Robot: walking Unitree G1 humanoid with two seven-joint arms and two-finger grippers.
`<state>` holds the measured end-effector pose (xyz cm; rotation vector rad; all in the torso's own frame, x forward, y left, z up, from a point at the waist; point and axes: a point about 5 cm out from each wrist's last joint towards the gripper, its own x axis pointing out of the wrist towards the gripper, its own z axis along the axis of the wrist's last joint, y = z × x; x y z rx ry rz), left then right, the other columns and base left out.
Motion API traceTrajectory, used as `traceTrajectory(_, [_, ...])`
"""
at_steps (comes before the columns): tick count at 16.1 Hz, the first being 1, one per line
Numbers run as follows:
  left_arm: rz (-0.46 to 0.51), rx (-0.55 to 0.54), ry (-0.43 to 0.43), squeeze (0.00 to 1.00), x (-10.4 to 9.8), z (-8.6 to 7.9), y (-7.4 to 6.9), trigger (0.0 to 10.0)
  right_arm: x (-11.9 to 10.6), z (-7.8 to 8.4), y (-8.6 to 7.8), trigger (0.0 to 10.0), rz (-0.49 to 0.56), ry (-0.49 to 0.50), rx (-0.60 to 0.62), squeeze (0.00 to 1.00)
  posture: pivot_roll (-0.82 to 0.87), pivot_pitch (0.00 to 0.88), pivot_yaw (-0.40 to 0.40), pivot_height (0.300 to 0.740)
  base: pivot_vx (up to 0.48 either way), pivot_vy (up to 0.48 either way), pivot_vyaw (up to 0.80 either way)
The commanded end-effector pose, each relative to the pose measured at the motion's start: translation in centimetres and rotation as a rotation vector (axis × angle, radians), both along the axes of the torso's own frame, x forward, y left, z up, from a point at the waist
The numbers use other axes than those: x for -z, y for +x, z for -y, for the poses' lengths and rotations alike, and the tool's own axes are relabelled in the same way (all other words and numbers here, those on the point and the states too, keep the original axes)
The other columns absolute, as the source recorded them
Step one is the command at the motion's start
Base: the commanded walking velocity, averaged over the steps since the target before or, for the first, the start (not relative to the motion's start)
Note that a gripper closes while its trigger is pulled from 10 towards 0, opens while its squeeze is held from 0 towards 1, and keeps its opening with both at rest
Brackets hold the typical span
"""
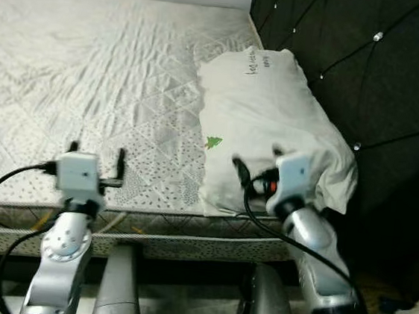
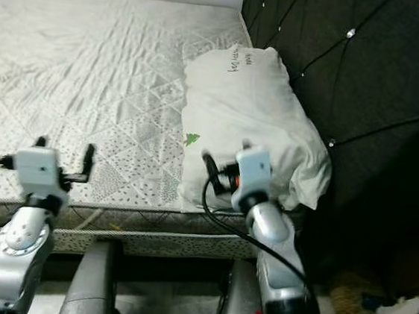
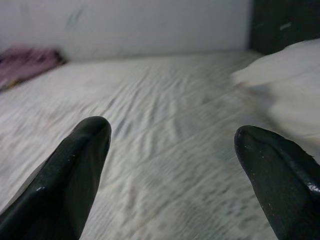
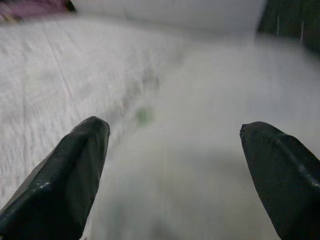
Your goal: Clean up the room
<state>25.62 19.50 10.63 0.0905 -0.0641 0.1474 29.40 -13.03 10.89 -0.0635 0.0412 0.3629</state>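
Basically: right pincer (image 1: 258,156) was nearest the pillow (image 1: 269,126), fingers spread wide, empty.
Pillow lay on the bed (image 1: 91,69) against the headboard (image 1: 354,60), long axis running away from the robot, dead ahead of that pincer. Left pincer (image 1: 97,159) also gaped empty, well apart.

The mattress (image 1: 90,77) is quilted, matt white cloth, the pillow (image 1: 273,126) soft crumpled cloth (small green print), the headboard (image 1: 369,61) dark tufted fabric with shiny studs.
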Motion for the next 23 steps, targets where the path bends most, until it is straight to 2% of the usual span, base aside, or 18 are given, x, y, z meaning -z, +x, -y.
traceTrajectory(1, [-0.010,0.020,-0.014,0.00,-0.3,0.0,0.1,10.0,-0.8,-0.3,0.0,10.0,0.017,0.013,-0.026,0.00,0.12,0.000,0.025,0.533,0.000,0.000,0.00])
traceTrajectory(2, [0.001,0.087,0.081,0.00,-0.4,0.8,0.4,10.0,-0.2,-0.8,-0.4,10.0,0.012,-0.007,-0.005,0.00,0.10,0.000,0.033,0.533,0.000,0.000,0.00])
traceTrajectory(3, [-0.004,0.066,0.082,0.00,-0.2,0.9,0.7,10.0,0.2,-0.9,-0.3,10.0,0.008,0.005,0.033,1.00,0.10,0.000,0.038,0.533,0.000,0.000,0.00])
traceTrajectory(4, [-0.001,0.042,0.049,0.00,-0.2,1.1,0.9,10.0,0.2,-1.0,-0.1,10.0,0.030,0.005,0.071,1.00,0.10,0.000,0.036,0.533,0.000,0.000,0.00])
traceTrajectory(5, [0.021,0.087,0.037,0.00,-0.6,1.9,1.0,10.0,-0.9,-1.0,0.1,10.0,0.085,0.021,0.162,1.00,0.09,0.000,0.032,0.533,0.000,0.000,0.00])
traceTrajectory(6, [0.021,0.088,0.034,0.00,-0.6,2.0,0.9,10.0,-1.3,-1.0,0.1,10.0,0.120,0.015,0.194,0.96,0.09,0.000,0.035,0.533,0.000,0.000,0.00])
traceTrajectory(7, [0.000,0.076,-0.018,0.00,0.0,2.0,0.7,10.0,-0.9,0.3,-0.1,10.0,0.091,0.015,0.333,0.60,0.09,0.000,0.037,0.533,0.000,0.000,0.00])
traceTrajectory(8, [-0.002,0.080,-0.041,0.00,0.1,1.9,0.7,10.0,-0.5,0.9,-0.3,10.0,0.065,0.023,0.378,0.64,0.09,0.000,0.043,0.533,0.000,0.000,0.00])
traceTrajectory(9, [-0.001,0.078,-0.061,0.00,0.1,1.8,0.7,10.0,-0.2,1.1,-0.5,10.0,0.017,0.079,0.369,0.67,0.08,0.000,0.049,0.533,0.000,0.000,0.00])
traceTrajectory(10, [-0.005,0.093,-0.099,0.00,0.2,1.7,0.7,10.0,-0.3,1.1,-0.6,10.0,0.054,0.038,0.378,0.09,0.08,0.000,0.050,0.533,0.000,0.000,0.00])
traceTrajectory(11, [-0.008,0.087,-0.091,0.00,0.3,1.5,0.8,10.0,-0.4,1.0,-0.7,10.0,0.068,0.055,0.374,0.00,0.09,0.000,0.046,0.533,0.000,0.000,0.00])
traceTrajectory(12, [-0.019,0.050,-0.065,0.00,0.4,1.5,0.8,10.0,-0.1,1.2,-0.7,10.0,0.045,0.090,0.401,0.00,0.09,0.000,0.042,0.533,0.000,0.000,0.00])
traceTrajectory(14, [-0.009,0.033,-0.043,0.00,0.1,1.6,1.0,10.0,-0.4,0.9,-0.6,10.0,0.064,0.086,0.402,0.00,0.09,0.000,0.037,0.533,0.000,0.000,0.00])
traceTrajectory(15, [-0.018,0.027,-0.059,0.00,0.2,1.6,1.0,10.0,-0.8,0.6,-0.5,10.0,0.065,0.130,0.377,0.00,0.09,0.000,0.035,0.533,0.000,0.000,0.00])
traceTrajectory(23, [-0.011,0.031,-0.051,0.00,0.1,1.7,1.5,10.0,-2.6,0.3,1.0,10.0,0.101,0.188,0.350,0.00,0.09,0.000,0.021,0.607,0.000,0.000,0.00])
